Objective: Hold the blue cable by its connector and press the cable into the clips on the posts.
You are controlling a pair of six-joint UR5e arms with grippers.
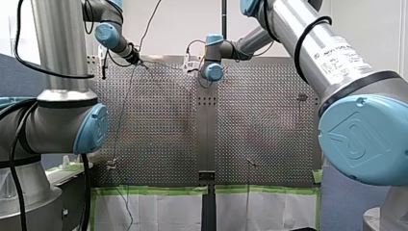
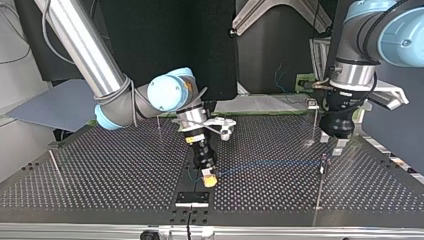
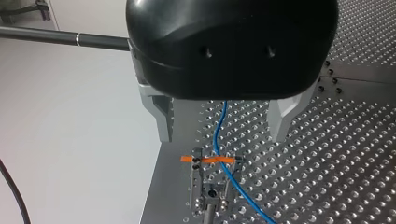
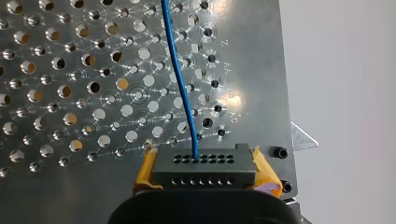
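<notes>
with the right hand [image 2: 209, 179] clamped on the black connector [image 4: 204, 170] and the blue cable [image 4: 182, 88] crossing the clip [image 3: 212, 161] beneath the left hand [image 3: 223, 137], its fingers apart, i'd hold the line taut and press straight down, centred.

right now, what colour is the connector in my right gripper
Black; the connector shows best in the right wrist view.
</notes>
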